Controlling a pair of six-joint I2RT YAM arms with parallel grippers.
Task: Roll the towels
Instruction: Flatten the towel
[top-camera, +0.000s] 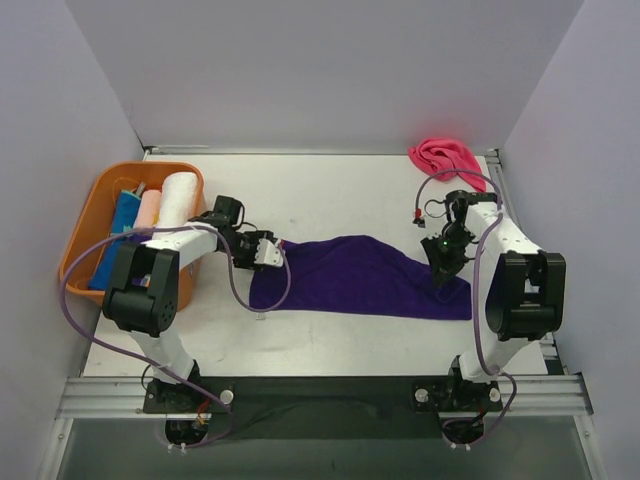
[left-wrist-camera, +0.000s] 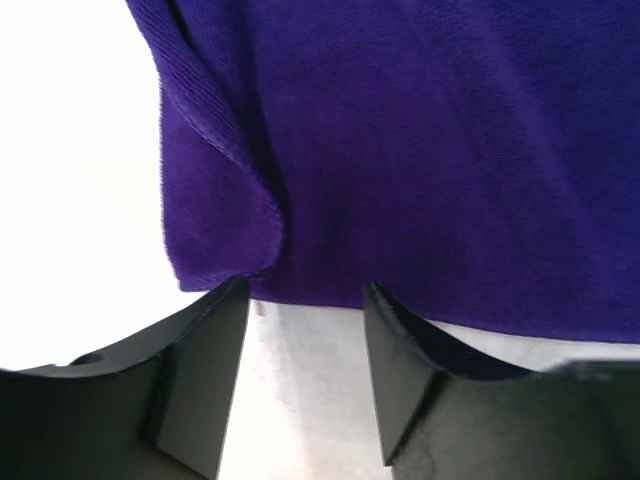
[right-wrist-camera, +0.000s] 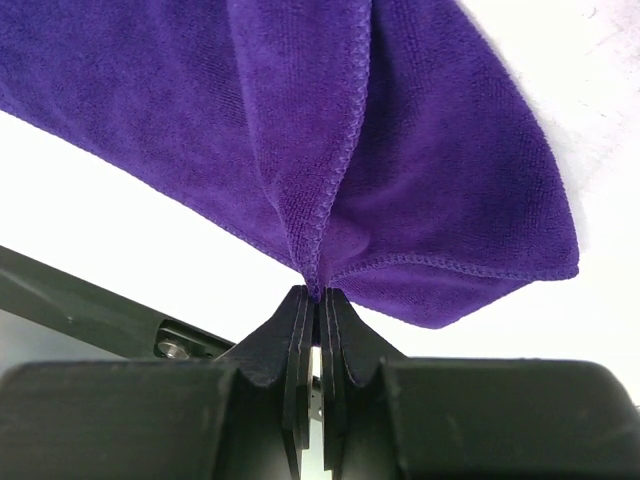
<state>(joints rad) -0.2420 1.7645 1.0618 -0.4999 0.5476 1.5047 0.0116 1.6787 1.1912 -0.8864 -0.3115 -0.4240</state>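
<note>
A dark purple towel (top-camera: 360, 277) lies spread out on the white table between my two arms. My right gripper (top-camera: 443, 276) is shut on a pinched fold at the towel's right end; the right wrist view shows the cloth (right-wrist-camera: 400, 150) gathered into the closed fingertips. My left gripper (top-camera: 272, 252) is open at the towel's left edge; in the left wrist view its fingers (left-wrist-camera: 215, 340) stand apart just short of the towel's hem (left-wrist-camera: 400, 150), holding nothing. A crumpled hot pink towel (top-camera: 445, 156) lies at the back right. Rolled white (top-camera: 178, 198), pale pink (top-camera: 149, 207) and blue (top-camera: 124, 212) towels sit in the basket.
The orange plastic basket (top-camera: 98, 200) stands at the left edge of the table (top-camera: 330, 190), beside my left arm. Grey walls close in the back and both sides. A metal rail runs along the near edge.
</note>
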